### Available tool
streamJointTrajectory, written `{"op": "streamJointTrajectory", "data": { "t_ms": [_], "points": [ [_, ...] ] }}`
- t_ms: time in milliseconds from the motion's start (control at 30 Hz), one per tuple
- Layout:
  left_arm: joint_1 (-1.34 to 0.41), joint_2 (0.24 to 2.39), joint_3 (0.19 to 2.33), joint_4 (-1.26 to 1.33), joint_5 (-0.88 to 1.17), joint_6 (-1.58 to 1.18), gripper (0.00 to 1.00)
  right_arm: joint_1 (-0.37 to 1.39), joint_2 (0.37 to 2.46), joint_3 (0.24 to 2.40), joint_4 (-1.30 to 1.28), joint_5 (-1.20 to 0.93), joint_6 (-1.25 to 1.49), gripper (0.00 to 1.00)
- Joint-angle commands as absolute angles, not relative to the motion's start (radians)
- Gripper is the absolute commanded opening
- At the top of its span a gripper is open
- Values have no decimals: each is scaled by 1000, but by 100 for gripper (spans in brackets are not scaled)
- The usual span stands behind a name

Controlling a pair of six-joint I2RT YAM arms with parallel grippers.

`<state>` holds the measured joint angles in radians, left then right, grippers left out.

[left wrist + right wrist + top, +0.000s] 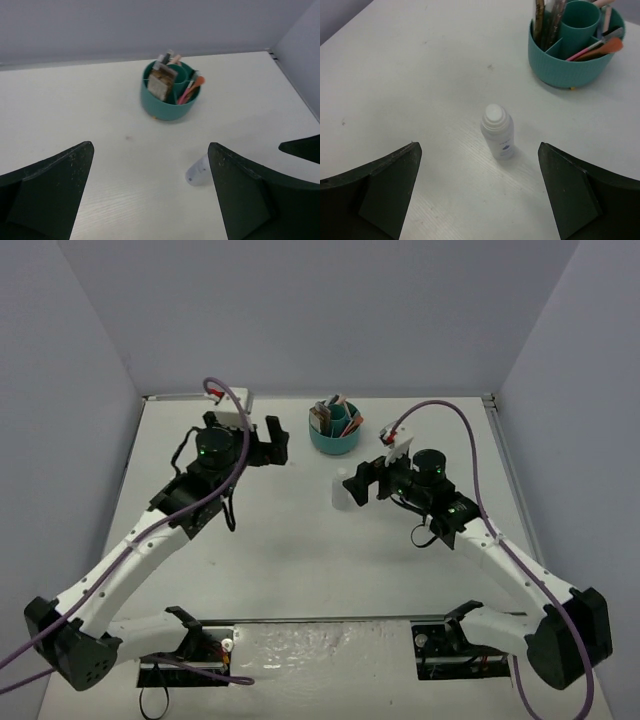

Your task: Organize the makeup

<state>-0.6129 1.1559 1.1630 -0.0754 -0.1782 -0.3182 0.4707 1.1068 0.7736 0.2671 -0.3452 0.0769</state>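
While both arms reach out over the white, faintly wood-grained table (pixel 250 560), the round teal divided cup (pixel 335 430) stands toward the far edge, in front of the back wall (pixel 320 310). Pale grey-lilac panels close the table in behind the cup and on both sides of it.

Most of the makeup is inside that cup: two flat pink and brown eyeshadow palettes (pixel 161 82) stand on edge in one compartment. Thin pink and orange sticks (pixel 190 90) lean in another compartment, poking over the rim. The cup's small inner tube rises in its middle.

The white bottle (pixel 343 490) is outside the cup, upright on the bare table on the cup's near side, clearly apart from it.

The left gripper (pixel 275 443) hangs to the left of the cup and a little nearer than it, its fingers spread wide with nothing between them. The right gripper (pixel 360 486) sits nearer than the cup and slightly to its right, its fingers also spread wide and empty. In the right wrist view the bottle stands just ahead of those fingers, untouched.
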Motion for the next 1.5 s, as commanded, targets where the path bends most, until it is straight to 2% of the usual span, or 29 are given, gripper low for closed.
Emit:
{"op": "streamJointTrajectory", "data": {
  "t_ms": [0, 333, 600, 700, 900, 1000, 1167, 1467],
  "points": [
    [-488, 1015, 1148, -355, -175, -328, 97, 518, 1251, 826, 432, -295, 17, 100],
    [-324, 875, 1090, -571, -140, -236, 97, 565, 1481, 864, 554, -235, -11, 97],
    [-252, 844, 1011, -550, -118, -194, 97, 589, 1558, 871, 615, -180, -28, 79],
    [-235, 837, 987, -538, -104, -199, 97, 596, 1566, 861, 615, -162, -29, 65],
    [-186, 822, 960, -523, -36, -219, 97, 601, 1550, 849, 624, -118, -28, 16],
    [-186, 818, 959, -526, -41, -215, 97, 600, 1542, 886, 562, -115, -34, 1],
    [-186, 815, 952, -529, -52, -212, 97, 595, 1507, 1011, 464, -68, -76, 0],
    [-181, 811, 947, -533, -41, -196, 97, 480, 1622, 1476, 232, -35, -134, 0]
  ]
}}
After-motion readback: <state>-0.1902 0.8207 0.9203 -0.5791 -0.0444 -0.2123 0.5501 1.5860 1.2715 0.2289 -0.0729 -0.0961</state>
